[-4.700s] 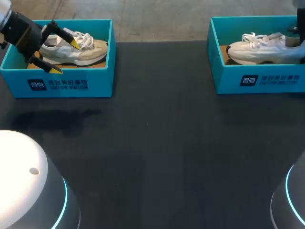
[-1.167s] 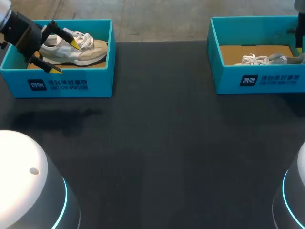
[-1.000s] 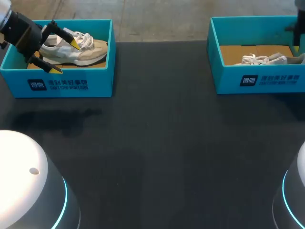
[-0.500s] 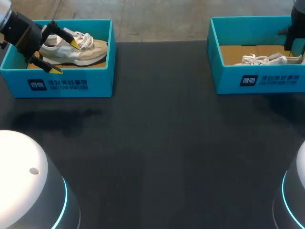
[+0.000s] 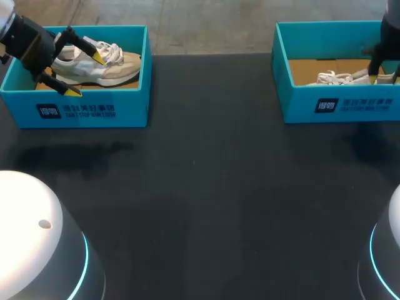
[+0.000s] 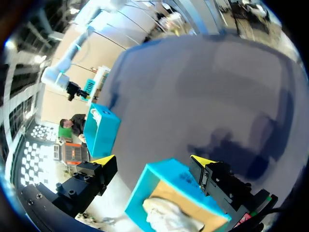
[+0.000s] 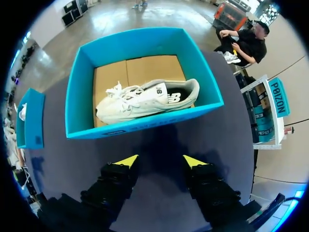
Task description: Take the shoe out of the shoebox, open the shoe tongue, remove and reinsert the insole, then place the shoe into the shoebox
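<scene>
Right shoebox (image 5: pixel 337 103): white shoe (image 5: pixel 340 78), upright seconds ago, still upright inside; right hand (image 7: pixel 160 162), spread and empty, has risen clear of it, having just set it down; left hand (image 5: pixel 87 75) spread, unmoved.

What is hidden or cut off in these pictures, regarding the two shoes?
Head view: the right shoe lies low; the right shoebox hides most of it behind its front wall.
Left wrist view: the left shoe is cut off by the black rim; only part shows.
All views: the insoles are inside the shoes, not visible except part of the right one in the right wrist view.
</scene>
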Available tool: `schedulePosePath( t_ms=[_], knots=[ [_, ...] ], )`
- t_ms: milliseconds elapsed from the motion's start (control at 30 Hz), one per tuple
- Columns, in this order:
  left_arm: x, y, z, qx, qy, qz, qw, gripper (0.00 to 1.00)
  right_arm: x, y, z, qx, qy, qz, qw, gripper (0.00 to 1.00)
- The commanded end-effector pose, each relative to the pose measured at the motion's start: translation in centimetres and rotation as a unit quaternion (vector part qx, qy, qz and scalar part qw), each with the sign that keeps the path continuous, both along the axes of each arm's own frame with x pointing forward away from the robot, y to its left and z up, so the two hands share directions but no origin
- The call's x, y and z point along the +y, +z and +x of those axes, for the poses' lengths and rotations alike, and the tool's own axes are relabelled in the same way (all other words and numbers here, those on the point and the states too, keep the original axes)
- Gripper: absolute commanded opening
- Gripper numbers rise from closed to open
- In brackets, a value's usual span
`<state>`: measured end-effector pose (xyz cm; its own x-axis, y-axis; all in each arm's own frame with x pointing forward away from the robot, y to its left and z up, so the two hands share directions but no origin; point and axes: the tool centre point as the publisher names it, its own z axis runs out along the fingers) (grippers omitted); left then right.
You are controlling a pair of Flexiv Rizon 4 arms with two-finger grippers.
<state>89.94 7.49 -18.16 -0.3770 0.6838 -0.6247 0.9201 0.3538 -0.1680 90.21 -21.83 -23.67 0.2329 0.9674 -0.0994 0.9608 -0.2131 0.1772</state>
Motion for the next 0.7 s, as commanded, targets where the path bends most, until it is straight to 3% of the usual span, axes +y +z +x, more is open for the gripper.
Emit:
schedulePosePath(
  t_ms=[33, 267, 367, 700],
  knots=[
    [0.5, 0.8, 0.8, -0.052, -0.020, 0.041, 0.998, 1.00, -0.2, -0.5, -0.5, -0.005, -0.007, 0.004, 1.000, 1.00],
    [2.3, 0.9, 3.6, -0.135, -0.104, 0.102, 0.980, 1.00, -0.2, -0.5, -0.5, -0.005, -0.007, 0.004, 1.000, 1.00],
    [3.3, 1.1, 5.3, -0.134, -0.124, 0.094, 0.979, 1.00, -0.2, -0.5, -0.5, -0.005, -0.007, 0.004, 1.000, 1.00],
    [6.5, -0.8, 11.3, -0.118, -0.128, 0.177, 0.969, 1.00, -0.2, -0.5, -0.5, -0.005, -0.007, 0.004, 1.000, 1.00]
  ],
)
